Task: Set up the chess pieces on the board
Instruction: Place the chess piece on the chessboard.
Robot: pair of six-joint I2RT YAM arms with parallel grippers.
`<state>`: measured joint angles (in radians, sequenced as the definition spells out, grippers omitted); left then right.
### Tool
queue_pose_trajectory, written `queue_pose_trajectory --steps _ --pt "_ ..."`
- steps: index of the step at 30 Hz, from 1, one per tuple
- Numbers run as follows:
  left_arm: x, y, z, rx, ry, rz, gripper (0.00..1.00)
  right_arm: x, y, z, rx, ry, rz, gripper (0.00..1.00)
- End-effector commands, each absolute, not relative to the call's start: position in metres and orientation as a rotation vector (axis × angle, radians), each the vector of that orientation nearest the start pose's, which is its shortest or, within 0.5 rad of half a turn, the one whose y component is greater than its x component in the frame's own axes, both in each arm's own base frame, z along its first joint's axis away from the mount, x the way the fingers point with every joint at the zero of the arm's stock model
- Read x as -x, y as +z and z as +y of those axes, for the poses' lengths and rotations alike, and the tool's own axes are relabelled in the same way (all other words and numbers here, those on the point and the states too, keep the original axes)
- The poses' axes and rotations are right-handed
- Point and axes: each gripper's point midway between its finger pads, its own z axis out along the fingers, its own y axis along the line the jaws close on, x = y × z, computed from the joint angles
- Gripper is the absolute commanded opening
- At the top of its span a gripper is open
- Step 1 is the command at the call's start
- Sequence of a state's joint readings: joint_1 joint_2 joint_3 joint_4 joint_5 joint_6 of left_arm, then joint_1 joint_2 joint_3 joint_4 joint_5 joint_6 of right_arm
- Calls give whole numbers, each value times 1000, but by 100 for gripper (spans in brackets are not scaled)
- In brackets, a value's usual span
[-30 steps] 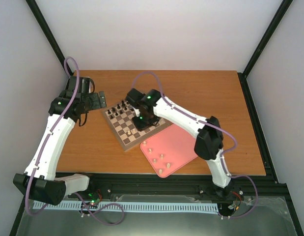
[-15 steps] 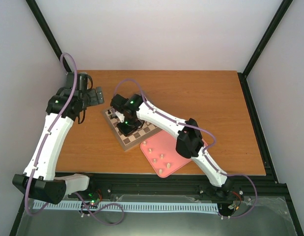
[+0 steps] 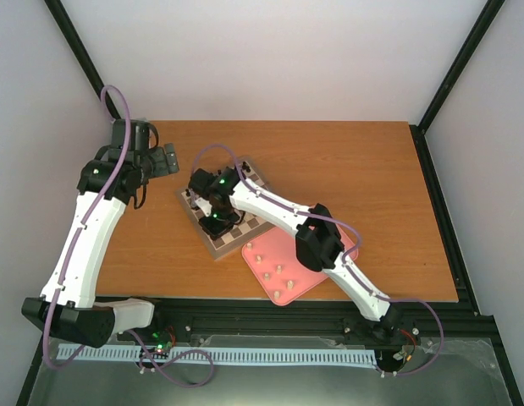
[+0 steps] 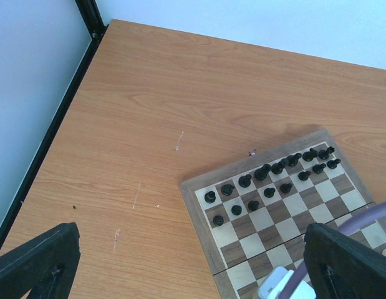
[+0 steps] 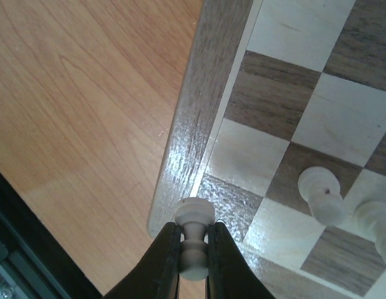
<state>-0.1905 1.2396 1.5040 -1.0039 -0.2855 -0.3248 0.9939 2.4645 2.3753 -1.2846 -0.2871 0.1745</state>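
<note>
Pale chess piece [image 5: 194, 243] is pinched in right gripper [image 5: 194, 265] over a corner of the board [image 5: 292, 93], set left of table [image 3: 372, 169] centre. Left gripper [image 4: 193, 249] is held spread near the table's far-left corner.

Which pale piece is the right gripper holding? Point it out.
The pale piece pinched in the right gripper, at the board's corner; the other two pale pieces stand free on squares.

Right end effector [image 5: 193, 246] pinched shut, arm stretched forward, left end effector [image 4: 190, 249] spread wide

Bright even light; glare on board [image 5: 182, 147].
</note>
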Motion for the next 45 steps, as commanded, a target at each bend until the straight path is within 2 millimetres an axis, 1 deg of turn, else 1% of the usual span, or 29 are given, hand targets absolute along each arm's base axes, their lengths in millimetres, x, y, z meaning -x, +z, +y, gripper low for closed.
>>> queue_pose_trajectory --steps 1,5,8,12,27,32,45 --pt "-337 333 -15 300 49 2239 100 -251 70 470 1288 509 2792 5" --pt "-338 332 -15 300 48 2243 100 -256 63 469 1275 470 2792 5" --pt "-339 331 -16 297 48 2247 100 -262 63 468 1246 425 2781 5" --pt "-340 329 -16 296 53 2253 100 -267 63 468 1231 415 2774 5" --pt "-340 319 -16 291 62 2276 100 -273 57 470 1219 423 2780 7" --pt "-341 318 -16 289 63 2278 100 -274 56 470 1217 423 2779 9" --pt "-341 313 -16 290 66 2289 100 -273 61 472 1234 451 2764 19"
